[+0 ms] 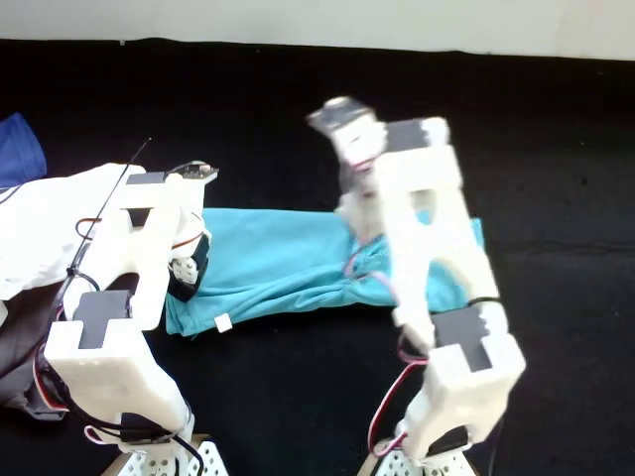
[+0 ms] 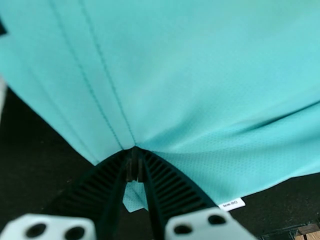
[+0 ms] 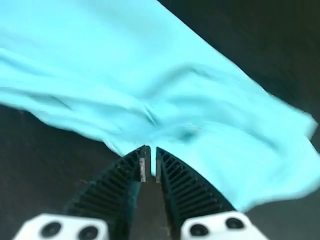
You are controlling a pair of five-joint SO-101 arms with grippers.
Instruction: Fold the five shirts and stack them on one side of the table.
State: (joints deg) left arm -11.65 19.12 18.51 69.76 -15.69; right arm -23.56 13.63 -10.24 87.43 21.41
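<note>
Black table covering [image 1: 298, 99] lies under a long turquoise knit shirt [image 1: 278, 263] at centre. I see my left gripper [image 2: 134, 167] clamped tight on its left end. My right gripper [image 3: 149, 162], barely parted, is moving empty above the right part.

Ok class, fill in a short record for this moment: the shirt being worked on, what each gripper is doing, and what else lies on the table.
shirt in work: teal shirt, lying as a long creased band across the black table
left gripper: shut on the teal shirt's edge, near its small white tag
right gripper: nearly shut, empty, moving above the shirt
other cloth: white garment, blue garment, dark garment, all beside the left arm
</note>
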